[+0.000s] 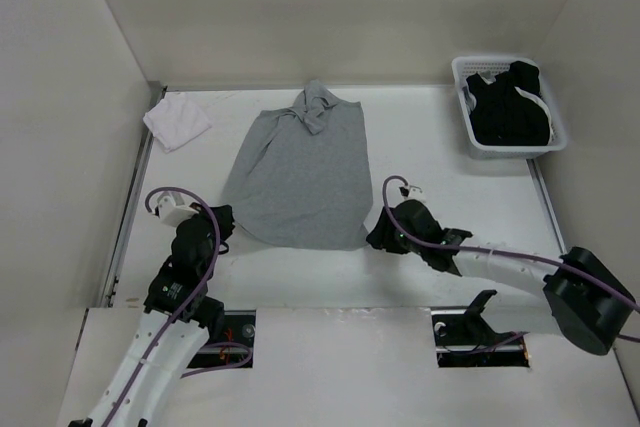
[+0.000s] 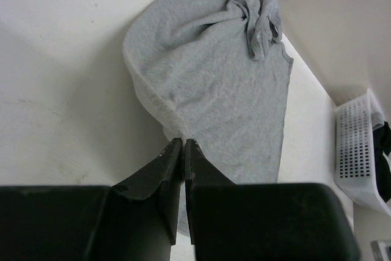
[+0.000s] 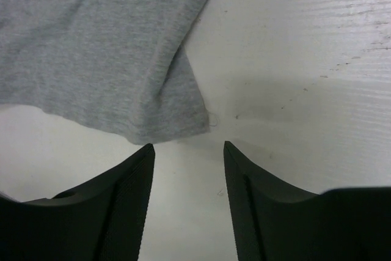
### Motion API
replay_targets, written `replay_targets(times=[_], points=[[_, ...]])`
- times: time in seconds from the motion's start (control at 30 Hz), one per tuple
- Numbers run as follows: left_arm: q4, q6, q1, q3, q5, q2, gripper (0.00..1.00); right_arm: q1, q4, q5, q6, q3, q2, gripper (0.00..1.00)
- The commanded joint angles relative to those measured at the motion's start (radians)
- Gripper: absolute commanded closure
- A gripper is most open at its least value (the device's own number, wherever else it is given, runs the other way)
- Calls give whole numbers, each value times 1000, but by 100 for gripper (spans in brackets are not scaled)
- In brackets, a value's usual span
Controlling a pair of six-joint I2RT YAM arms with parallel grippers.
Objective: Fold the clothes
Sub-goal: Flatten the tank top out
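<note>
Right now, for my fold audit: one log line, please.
grey tank top: spread flat | left fingers: shut on near hem corner | right fingers: open, off other corner

Free room round the top: sides open, back corners cluttered

We see a broad bare strip of table (image 1: 430, 157) btwn the grey tank top (image 1: 300, 172) and the basket (image 1: 515, 148) w/ its black garment (image 1: 510, 107) at back right; a narrower bare lane on the left, w/ the white cloth (image 1: 177, 122) at its far end by the side wall (image 1: 70, 147); right gripper (image 3: 188, 146) gapes over bare table just short of the hem corner; left gripper (image 2: 184, 142), pinched on the near hem, blocks that corner.
</note>
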Motion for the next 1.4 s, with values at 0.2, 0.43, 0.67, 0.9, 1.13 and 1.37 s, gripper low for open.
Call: replay_targets(times=[0.2, 0.43, 0.67, 0.9, 1.13, 1.37], points=[[49, 18, 0, -11, 41, -8, 96, -2, 131, -6, 47, 20, 136, 57], [65, 21, 2, -12, 43, 5, 96, -11, 180, -39, 53, 20, 208, 79], [77, 41, 3, 61, 51, 6, 97, 16, 58, 123, 7, 38, -119, 97], [127, 47, -8, 291, 58, 22, 98, 136, -379, 443, -132, 357, -604, 99], [172, 95, 17, 638, 38, 49, 98, 445, -433, 747, -390, 812, -605, 100], [203, 122, 81, 840, -2, 130, 98, 695, -89, 935, -856, 1046, -404, 100]])
